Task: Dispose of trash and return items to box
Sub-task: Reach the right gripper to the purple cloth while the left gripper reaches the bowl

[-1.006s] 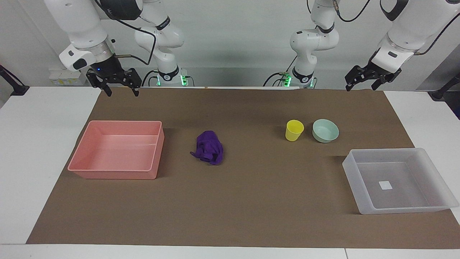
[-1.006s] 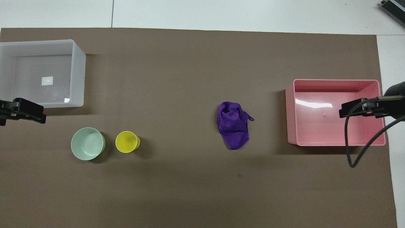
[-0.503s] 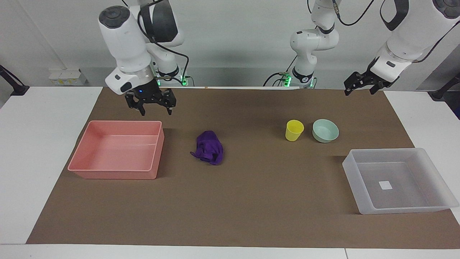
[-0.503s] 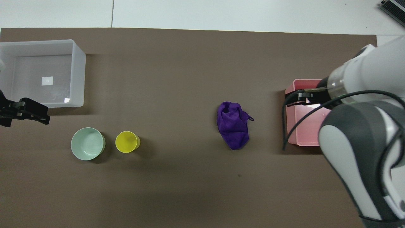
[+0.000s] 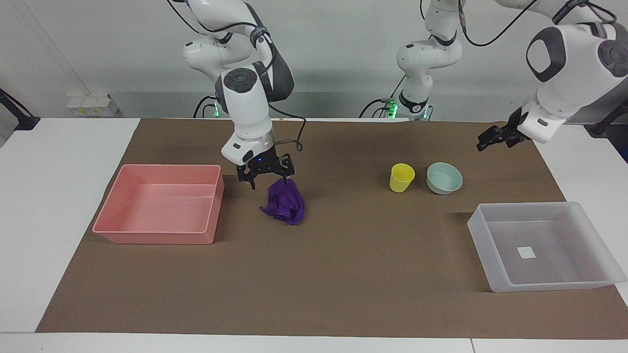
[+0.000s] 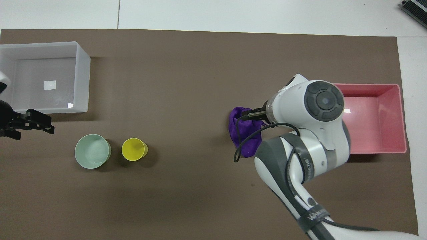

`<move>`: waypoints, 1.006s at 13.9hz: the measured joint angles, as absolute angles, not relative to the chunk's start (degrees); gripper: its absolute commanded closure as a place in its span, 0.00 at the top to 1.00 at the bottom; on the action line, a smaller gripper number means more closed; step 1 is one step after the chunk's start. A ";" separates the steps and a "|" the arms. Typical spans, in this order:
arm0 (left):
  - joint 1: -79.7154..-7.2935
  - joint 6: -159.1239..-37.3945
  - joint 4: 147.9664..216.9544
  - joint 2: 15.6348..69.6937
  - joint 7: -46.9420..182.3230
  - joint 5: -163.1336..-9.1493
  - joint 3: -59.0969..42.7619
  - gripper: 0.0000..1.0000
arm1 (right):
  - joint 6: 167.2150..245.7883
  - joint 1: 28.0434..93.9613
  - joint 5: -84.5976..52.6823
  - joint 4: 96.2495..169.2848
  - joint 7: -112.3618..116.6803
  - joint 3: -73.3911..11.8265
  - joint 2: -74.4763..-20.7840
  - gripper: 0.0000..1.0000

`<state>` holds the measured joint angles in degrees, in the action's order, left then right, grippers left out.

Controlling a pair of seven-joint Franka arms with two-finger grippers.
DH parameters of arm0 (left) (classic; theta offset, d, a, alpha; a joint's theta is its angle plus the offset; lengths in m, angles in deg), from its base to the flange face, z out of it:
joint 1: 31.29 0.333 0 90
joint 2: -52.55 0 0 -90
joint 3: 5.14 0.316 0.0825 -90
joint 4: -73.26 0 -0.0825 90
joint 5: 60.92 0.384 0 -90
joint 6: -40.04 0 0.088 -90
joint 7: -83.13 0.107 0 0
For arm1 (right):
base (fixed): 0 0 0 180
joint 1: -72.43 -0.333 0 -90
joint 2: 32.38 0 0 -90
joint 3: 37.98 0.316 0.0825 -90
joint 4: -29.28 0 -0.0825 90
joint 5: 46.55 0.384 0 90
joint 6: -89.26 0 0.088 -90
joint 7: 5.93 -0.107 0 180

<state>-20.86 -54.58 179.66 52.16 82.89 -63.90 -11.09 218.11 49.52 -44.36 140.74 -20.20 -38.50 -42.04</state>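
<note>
A brown mat [image 5: 343,274] covers most of the table, and everything sits on it. At the right arm's end, midway between the mat's edge by the robots and the edge away from them, is the pink tray [image 5: 159,230], with nothing in it. Toward the corner at the left arm's end away from the robots sits the translucent box [image 5: 495,274], a small white sticker [image 5: 526,252] on its floor.

The purple wad of trash [image 5: 287,208] lies near the middle of the mat, just beside the pink tray. The right gripper [image 5: 269,184] is in the air above the wad, its fingers spread wide; it grips nothing.

The mint-green bowl [image 5: 444,178] and the yellow cup [image 5: 402,177] stand upright side by side, closer to the robots than the box, cup toward the mat's middle. The left gripper [image 5: 490,139] hangs in the air over the mat near its edge at the left arm's end, jaws wide and holding nothing.
</note>
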 measured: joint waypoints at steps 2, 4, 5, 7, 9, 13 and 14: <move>-20.20 -61.46 187.15 51.91 86.01 -64.21 -11.12 1.00 | 221.85 48.60 -44.36 142.51 -20.20 -38.49 -44.06 1.00; -19.75 -66.41 193.21 51.89 88.33 -64.98 -11.12 1.00 | 226.48 48.56 -44.36 145.16 -20.20 -38.54 -44.60 1.00; -19.63 -68.90 195.54 51.90 89.42 -65.87 -11.12 1.00 | 228.49 48.56 -44.36 146.47 -20.20 -38.58 -44.71 1.00; -19.00 -73.24 199.88 51.93 91.71 -68.10 -11.14 1.00 | 231.25 48.44 -44.35 148.41 -20.19 -38.55 -45.34 0.82; -18.01 -76.07 202.95 51.95 93.50 -69.34 -11.11 1.00 | 232.62 47.25 -44.36 149.02 -20.19 -38.53 -46.68 0.09; -17.19 -77.61 204.65 51.52 94.59 -72.54 -11.10 0.35 | 232.59 46.61 -44.28 149.01 -21.25 -38.72 -47.55 0.00; -17.19 -78.03 204.81 51.01 94.61 -72.88 -11.11 0.20 | 232.18 46.64 -44.28 148.92 -22.44 -38.85 -47.51 0.00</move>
